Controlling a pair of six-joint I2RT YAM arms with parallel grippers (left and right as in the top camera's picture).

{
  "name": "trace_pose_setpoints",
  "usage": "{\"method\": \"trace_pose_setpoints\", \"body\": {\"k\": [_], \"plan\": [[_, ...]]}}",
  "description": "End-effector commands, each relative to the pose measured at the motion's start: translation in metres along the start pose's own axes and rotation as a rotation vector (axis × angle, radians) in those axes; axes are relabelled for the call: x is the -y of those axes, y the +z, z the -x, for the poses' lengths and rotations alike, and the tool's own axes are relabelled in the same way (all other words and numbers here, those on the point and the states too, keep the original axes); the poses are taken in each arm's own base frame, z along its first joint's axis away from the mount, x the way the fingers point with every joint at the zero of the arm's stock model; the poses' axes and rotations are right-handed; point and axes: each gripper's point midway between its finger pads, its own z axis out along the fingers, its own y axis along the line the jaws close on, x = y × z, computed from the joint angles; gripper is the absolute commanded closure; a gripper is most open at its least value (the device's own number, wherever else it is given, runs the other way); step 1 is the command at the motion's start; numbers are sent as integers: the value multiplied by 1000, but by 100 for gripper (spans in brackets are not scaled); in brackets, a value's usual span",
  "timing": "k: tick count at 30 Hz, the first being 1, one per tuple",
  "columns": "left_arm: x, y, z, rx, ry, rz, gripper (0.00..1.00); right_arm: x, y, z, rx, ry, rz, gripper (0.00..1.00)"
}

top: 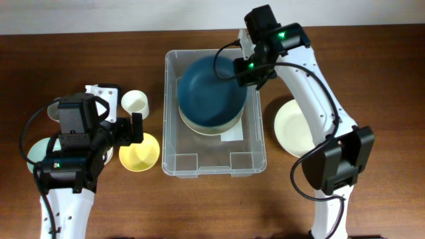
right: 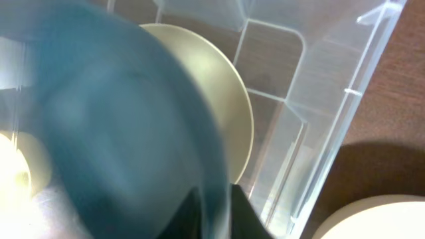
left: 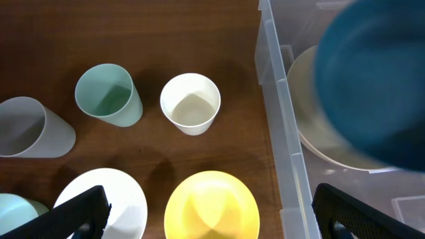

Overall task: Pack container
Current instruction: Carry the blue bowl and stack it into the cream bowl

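Observation:
The clear container (top: pixel 214 166) stands mid-table with a cream bowl (top: pixel 206 127) inside. A dark blue bowl (top: pixel 212 93) hangs tilted over the cream bowl, inside the container's far half. My right gripper (top: pixel 247 66) is shut on its rim; in the right wrist view the rim of the blue bowl (right: pixel 113 133) runs between the two fingers of this gripper (right: pixel 216 212), above the cream bowl (right: pixel 226 99). My left gripper (left: pixel 212 212) stands open above a yellow bowl (left: pixel 211 206), left of the container wall (left: pixel 279 119), holding nothing.
Left of the container are a white cup (left: pixel 190 103), a green cup (left: pixel 106 95), a grey cup (left: pixel 30 126) and a white dish (left: pixel 106 199). A cream plate (top: pixel 295 129) lies to the right of the container under the right arm.

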Motion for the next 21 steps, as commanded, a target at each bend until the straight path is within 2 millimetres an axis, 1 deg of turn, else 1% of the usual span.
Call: {"method": "trace_pose_setpoints", "body": {"k": [1,2,3,5,7,9,11,13,14,15,16,18,19,20,21], "plan": [[0,-5,8,23,-11,-4,0,1,2,4,13,-6,-9,78],[0,-5,8,23,-11,-4,0,1,2,5,16,-6,-11,70],[0,-5,8,23,-11,-4,0,3,1,5,18,-5,-16,69],[0,-5,8,23,-11,-4,0,8,-2,6,24,-3,-37,69],[0,-5,8,23,-11,-4,0,22,-16,8,55,42,-90,69],[0,-5,8,23,-11,-4,0,42,-39,13,110,120,-147,69],[0,-5,8,24,-11,-4,0,69,-76,17,195,230,-200,69],[0,-5,8,24,-10,-4,0,95,-110,14,263,332,-217,68],[0,-5,8,23,-11,-4,0,127,-144,3,316,465,-240,67],[0,-5,8,23,-11,-4,0,144,-158,-6,332,535,-254,67],[0,-5,8,23,-11,-4,0,164,-174,-19,343,618,-270,67],[0,-5,8,24,-10,-4,0,195,-196,-47,338,743,-282,66],[0,-5,8,24,-10,-4,0,208,-203,-61,323,797,-277,66],[0,-5,9,24,-10,-4,0,225,-210,-88,281,889,-265,67],[0,-5,9,24,-10,-4,0,234,-213,-103,252,943,-258,66]]}}
